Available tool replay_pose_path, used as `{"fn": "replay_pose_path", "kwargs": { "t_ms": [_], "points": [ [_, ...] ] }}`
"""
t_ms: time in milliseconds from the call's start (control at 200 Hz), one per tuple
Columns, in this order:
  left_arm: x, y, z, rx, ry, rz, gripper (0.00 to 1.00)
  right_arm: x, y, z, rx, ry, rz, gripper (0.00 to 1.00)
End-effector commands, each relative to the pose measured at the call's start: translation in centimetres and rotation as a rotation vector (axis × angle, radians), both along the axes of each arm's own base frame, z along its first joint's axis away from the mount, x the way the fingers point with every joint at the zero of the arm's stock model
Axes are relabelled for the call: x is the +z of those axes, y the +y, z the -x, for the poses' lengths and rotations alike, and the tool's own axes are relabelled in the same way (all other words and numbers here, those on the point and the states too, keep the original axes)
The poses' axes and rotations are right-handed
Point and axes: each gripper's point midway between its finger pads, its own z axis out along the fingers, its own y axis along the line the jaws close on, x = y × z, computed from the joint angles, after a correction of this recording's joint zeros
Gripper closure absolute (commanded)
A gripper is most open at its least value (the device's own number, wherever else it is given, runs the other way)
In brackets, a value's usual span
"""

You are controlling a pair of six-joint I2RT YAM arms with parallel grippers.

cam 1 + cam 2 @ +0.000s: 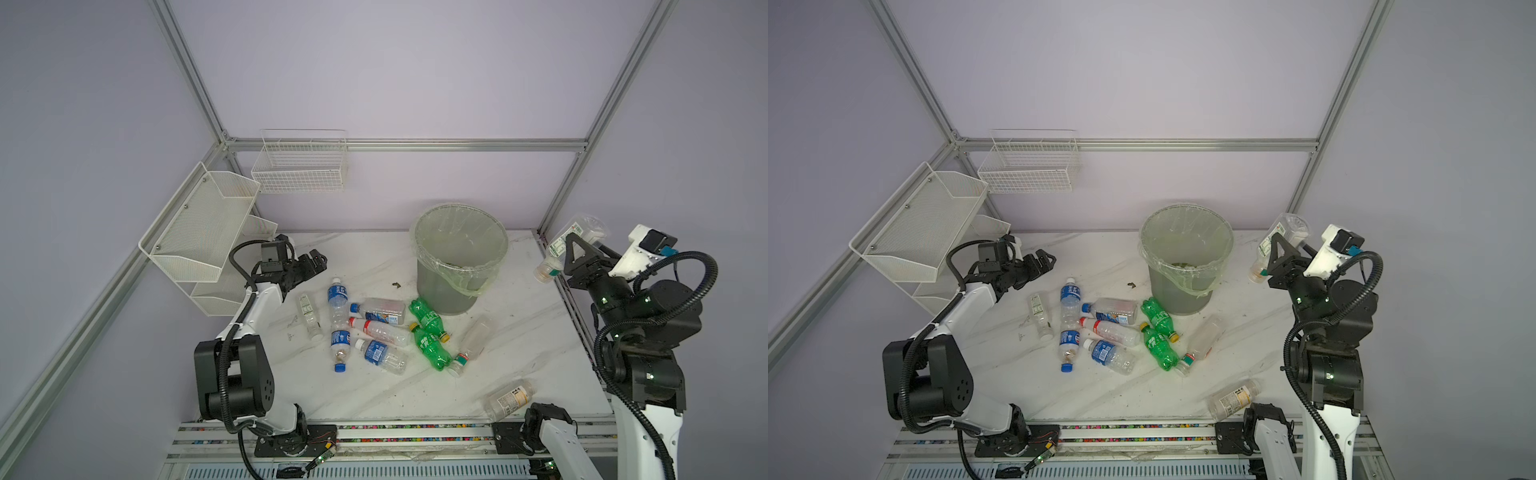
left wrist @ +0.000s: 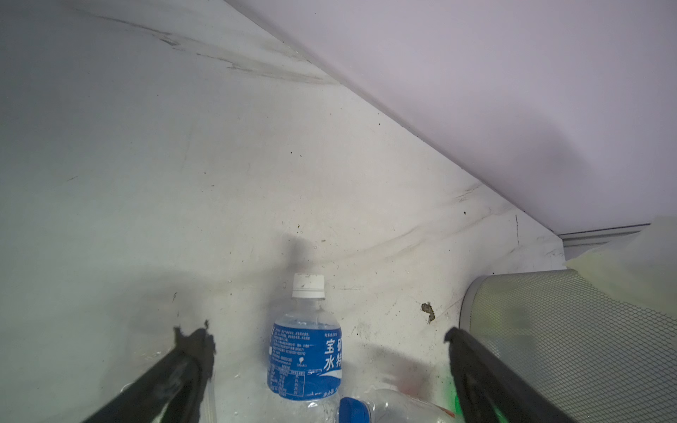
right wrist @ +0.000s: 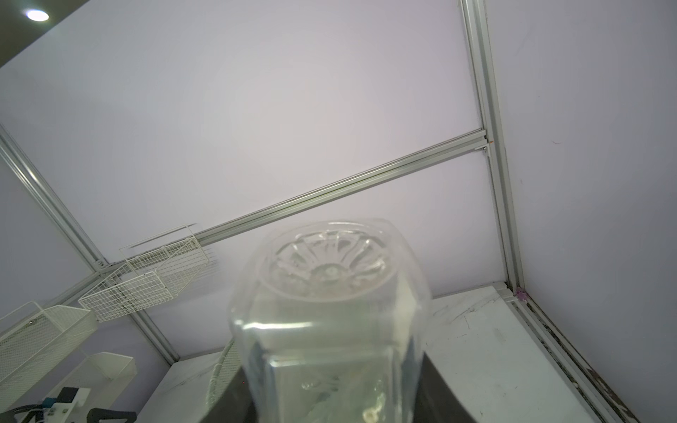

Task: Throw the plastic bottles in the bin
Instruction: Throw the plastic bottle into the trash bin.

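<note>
Raised to the right of the bin (image 1: 449, 291) (image 1: 1179, 291), my right gripper (image 1: 575, 254) (image 1: 1280, 254) (image 3: 337, 403) is shut on a clear plastic bottle (image 1: 577, 232) (image 1: 1285, 230) (image 3: 329, 311), tilted with its cap end down. The grey-green bin stands upright with its bag over the rim. My left gripper (image 1: 318, 259) (image 1: 1044, 258) (image 2: 324, 337) is open over the table's left back. It points at a blue-labelled bottle (image 1: 337, 297) (image 2: 306, 359) lying just ahead, not touching it. Several more bottles lie mid-table, among them two green ones (image 1: 428, 318) (image 1: 434, 351) and a cloudy white one (image 1: 473, 338).
A clear bottle (image 1: 509, 399) lies near the table's front edge, by the right arm's base. White mesh shelves (image 1: 203, 232) hang on the left wall and a wire basket (image 1: 299, 166) on the back wall. A small brown scrap (image 1: 396, 284) lies left of the bin.
</note>
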Motion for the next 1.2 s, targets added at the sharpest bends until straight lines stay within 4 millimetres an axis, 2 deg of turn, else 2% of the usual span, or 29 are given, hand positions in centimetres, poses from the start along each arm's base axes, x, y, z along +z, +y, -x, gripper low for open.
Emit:
{"fn": "replay_pose_path", "kwargs": {
  "t_ms": [0,135,235,370,455,480,550,590,620,670,685,745,805,850,865,885,1070,1195],
  "points": [
    [3.7,0.1,-1.5,-0.003,-0.106,-0.022,0.0,1.0,0.6,0.1,0.038,-0.045,0.006,0.69],
    [3.9,0.1,-1.5,-0.003,-0.11,-0.028,0.0,1.3,0.9,-0.6,0.065,-0.037,-0.012,0.69],
    [4.0,0.0,-1.5,-0.008,-0.115,-0.032,0.0,1.2,0.6,-2.2,0.07,-0.019,-0.063,0.68],
    [4.0,0.1,-1.4,-0.008,-0.116,-0.04,0.0,1.3,0.8,-6.4,0.124,0.011,-0.159,0.69],
    [3.9,0.2,-1.3,-0.007,-0.113,-0.052,0.0,1.6,3.2,-9.5,0.143,0.041,-0.156,0.69],
    [4.0,0.3,-1.4,-0.004,-0.115,-0.056,0.0,1.6,4.3,-10.3,0.126,0.053,-0.134,0.67],
    [3.8,0.3,-1.3,-0.002,-0.112,-0.064,0.0,0.5,8.9,-12.7,0.144,0.113,-0.06,0.58],
    [3.8,0.3,-1.3,-0.005,-0.113,-0.066,0.0,-0.7,10.8,-14.3,0.171,0.172,-0.042,0.41],
    [3.8,0.3,-1.3,-0.006,-0.113,-0.07,0.0,-1.5,11.3,-15.4,0.176,0.218,-0.041,0.3],
    [3.9,0.4,-1.3,-0.005,-0.112,-0.075,0.0,-2.5,11.1,-16.5,0.141,0.276,-0.046,0.25],
    [4.0,0.4,-1.3,-0.005,-0.114,-0.077,0.0,-2.4,10.9,-16.5,0.132,0.273,-0.048,0.22],
    [4.0,0.4,-1.1,-0.002,-0.114,-0.084,0.0,-0.9,10.2,-15.5,0.108,0.203,-0.064,0.22],
    [4.2,0.5,-1.0,0.002,-0.121,-0.092,0.0,1.2,8.8,-13.1,0.077,0.11,-0.089,0.22],
    [4.4,0.6,-1.0,0.003,-0.124,-0.096,0.0,1.7,8.0,-12.2,0.05,0.096,-0.095,0.22],
    [4.3,0.5,-1.0,0.002,-0.123,-0.095,0.0,1.8,7.7,-11.9,0.035,0.094,-0.073,0.07],
    [4.4,0.5,-1.0,0.001,-0.124,-0.094,0.0,2.1,7.4,-11.6,0.021,0.096,-0.062,0.03],
    [4.5,0.4,-1.2,-0.004,-0.124,-0.084,0.0,1.6,5.7,-9.2,-0.04,0.127,-0.025,0.03],
    [4.6,0.4,-1.1,0.0,-0.127,-0.087,0.0,0.3,4.6,-8.1,-0.083,0.155,-0.034,0.03]
  ]
}}
